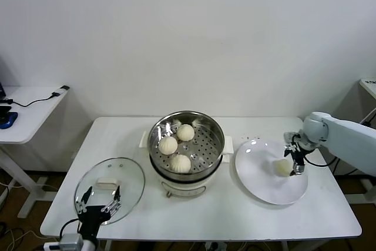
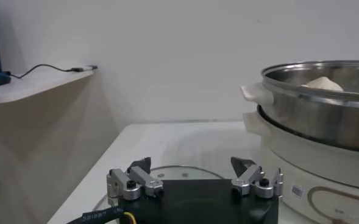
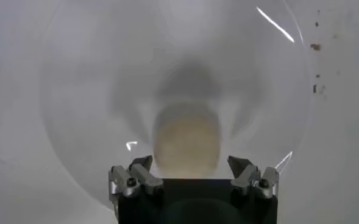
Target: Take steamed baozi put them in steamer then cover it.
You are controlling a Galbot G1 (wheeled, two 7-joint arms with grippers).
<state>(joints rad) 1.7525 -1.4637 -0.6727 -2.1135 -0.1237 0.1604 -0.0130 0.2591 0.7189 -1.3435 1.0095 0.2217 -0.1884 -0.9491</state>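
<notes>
Right gripper [image 1: 293,161] fingers spread over last baozi [image 1: 283,167] on plate [image 1: 258,183]; left gripper [image 1: 100,199] fingers spread above glass lid [image 1: 126,174]

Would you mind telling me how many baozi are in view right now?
4: three baozi sit in the steamer, at and; the fourth lies on the white plate, between the right gripper's open fingers.

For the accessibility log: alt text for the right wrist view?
The open right pincer is just above the last baozi, a cream bun centred on a round white plate on the white table.
</notes>
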